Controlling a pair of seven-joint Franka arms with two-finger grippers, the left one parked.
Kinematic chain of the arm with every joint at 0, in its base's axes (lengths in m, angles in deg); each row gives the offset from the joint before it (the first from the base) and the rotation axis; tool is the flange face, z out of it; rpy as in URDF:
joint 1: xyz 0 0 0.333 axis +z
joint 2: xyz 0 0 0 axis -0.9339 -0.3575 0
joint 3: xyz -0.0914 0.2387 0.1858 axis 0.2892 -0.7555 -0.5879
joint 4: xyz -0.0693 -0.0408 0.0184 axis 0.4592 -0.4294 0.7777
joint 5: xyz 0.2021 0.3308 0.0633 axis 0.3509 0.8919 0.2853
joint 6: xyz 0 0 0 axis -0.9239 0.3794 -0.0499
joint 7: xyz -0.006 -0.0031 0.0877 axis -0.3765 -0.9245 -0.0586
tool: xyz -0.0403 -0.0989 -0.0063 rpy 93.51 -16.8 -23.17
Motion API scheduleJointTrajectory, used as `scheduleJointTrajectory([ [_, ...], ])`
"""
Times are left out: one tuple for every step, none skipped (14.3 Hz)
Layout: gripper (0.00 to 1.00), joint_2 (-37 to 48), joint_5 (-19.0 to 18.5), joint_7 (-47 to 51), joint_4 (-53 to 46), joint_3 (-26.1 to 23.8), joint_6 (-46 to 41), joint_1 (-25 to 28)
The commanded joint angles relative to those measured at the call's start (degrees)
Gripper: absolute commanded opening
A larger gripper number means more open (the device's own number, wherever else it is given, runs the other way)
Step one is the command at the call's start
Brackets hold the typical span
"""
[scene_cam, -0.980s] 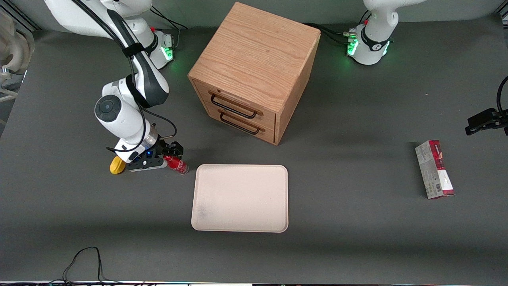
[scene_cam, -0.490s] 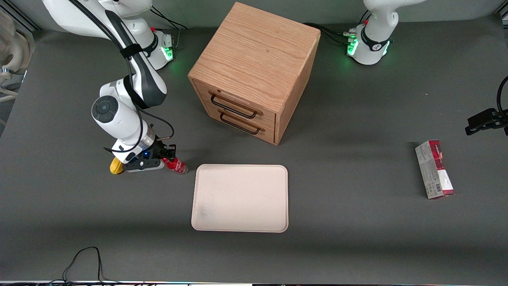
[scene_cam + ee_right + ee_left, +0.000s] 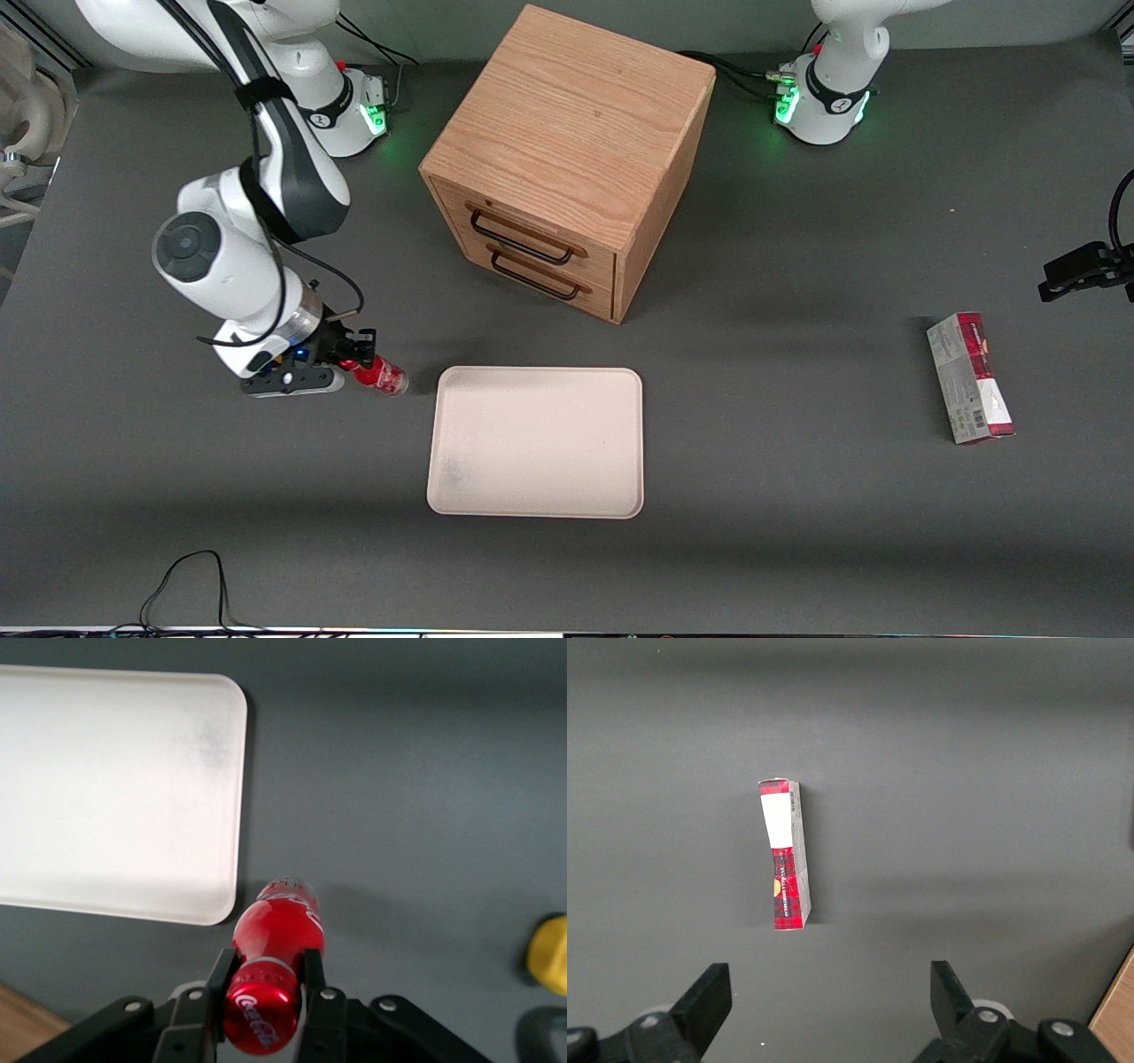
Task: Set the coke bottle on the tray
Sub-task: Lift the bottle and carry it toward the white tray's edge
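The coke bottle (image 3: pixel 377 374) is small, with a red cap, red label and clear base. It hangs upright in my right gripper (image 3: pixel 353 352), lifted a little above the table. In the right wrist view the two black fingers (image 3: pixel 221 970) are shut on the bottle's neck just below the red cap (image 3: pixel 259 1010), with the bottle (image 3: pixel 280 927) pointing away. The cream-pinkish tray (image 3: pixel 536 440) lies flat on the table, beside the bottle and toward the parked arm's end; its rounded corner (image 3: pixel 215 797) shows close to the bottle.
A wooden drawer cabinet (image 3: pixel 567 159) stands farther from the front camera than the tray. A yellow lemon-like thing (image 3: pixel 549 954) lies on the table near my gripper. A red-and-grey carton (image 3: pixel 969 377) lies toward the parked arm's end, also in the left wrist view (image 3: pixel 785 854).
My right gripper has risen with the coke bottle held in it and shifted toward the working arm's end. The arm now hides the yellow thing in the front view.
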Motion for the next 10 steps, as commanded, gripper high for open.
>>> scheduleJointTrajectory([
  [0.00,-6.3,-1.8,1.6,-18.4,-0.2,-14.6,-0.2],
  [0.00,-8.1,-3.1,1.6,-23.6,-0.2,-19.0,-0.2],
  [0.00,-9.9,-3.9,1.6,-29.0,-0.2,-22.4,-0.1],
  [0.00,-12.0,-4.1,1.7,-34.0,-0.4,-24.8,0.1],
  [0.00,-13.9,-4.5,1.8,-38.7,-0.5,-25.9,0.2],
  [0.00,-15.9,-5.6,2.2,-42.9,-0.6,-26.0,0.2],
  [0.00,-17.3,-6.6,2.3,-46.0,-1.7,-26.0,0.3],
  [0.00,-18.7,-7.6,2.3,-47.9,-2.4,-25.8,0.2],
  [0.00,-20.0,-8.2,2.3,-48.9,-2.8,-25.2,0.2],
  [0.00,-21.1,-8.4,2.6,-49.5,-3.8,-23.8,0.2],
])
